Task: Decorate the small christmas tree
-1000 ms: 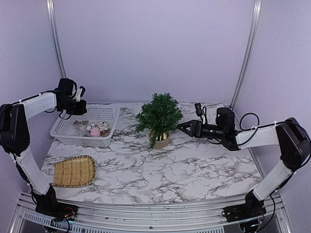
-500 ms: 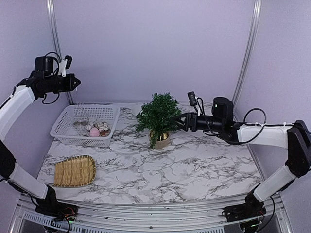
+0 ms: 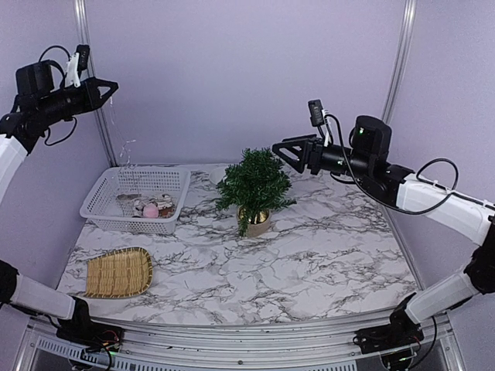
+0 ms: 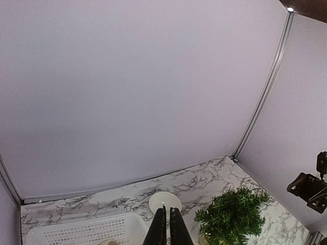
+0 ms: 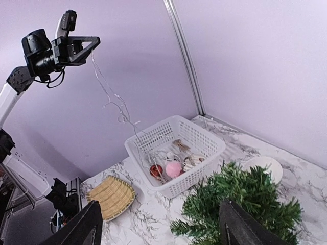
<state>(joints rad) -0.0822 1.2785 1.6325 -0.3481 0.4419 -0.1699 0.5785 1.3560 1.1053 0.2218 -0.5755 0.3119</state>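
Small christmas tree (image 3: 255,185) is waiting; left claw (image 3: 113,83) is gripping wire strand (image 5: 99,71) high, best swinging it slowly treeward, right claw (image 3: 282,154) gaping apart.

Dark green tree (image 3: 255,182), white basket (image 3: 131,224) (pink ball (image 3: 151,209) inside), grey-veined marble table (image 3: 309,263).

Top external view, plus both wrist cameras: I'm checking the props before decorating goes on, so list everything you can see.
small christmas tree: one, dark green in a tan pot, centre back of the table
basket: one, white plastic, back left
ornaments: several, pink and pale, inside the basket; exact count unclear
woven tray: one, tan, front left
dish: one, white, behind the tree
thin strand: one, pale, hanging from the left gripper towards the basket
table: one, white-grey marble
left gripper: shut on the strand, raised high left
right gripper: open, above the tree
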